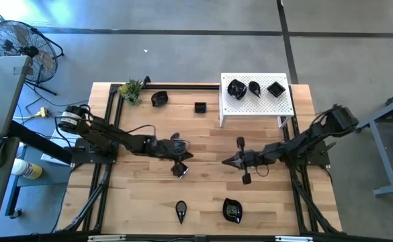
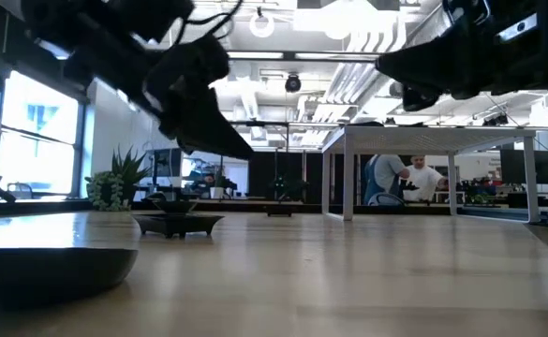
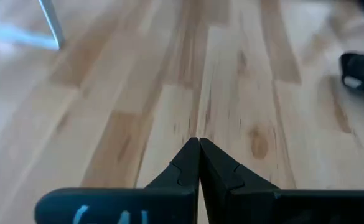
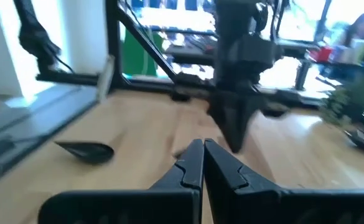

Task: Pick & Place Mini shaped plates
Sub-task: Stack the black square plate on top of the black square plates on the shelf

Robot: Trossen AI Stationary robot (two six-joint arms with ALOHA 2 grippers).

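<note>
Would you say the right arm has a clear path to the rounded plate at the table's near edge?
Probably yes. The right gripper, shut and empty, hangs over bare wood, and nothing lies between it and the rounded plate. The teardrop plate sits well aside.

- Both arms are dark, jointed, with black cables looped alongside.
- Left pincer (image 3: pixel 199 163): matte black wedge fingers (pale scrawl on its body).
- Right pincer (image 4: pixel 203 163): same black wedge shape.

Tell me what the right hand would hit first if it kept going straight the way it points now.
Most likely the left hand. The right hand, shut and empty, points across the table's middle at it, with only bare wood between them. Depth is unclear, so it might pass just beside it.
</note>
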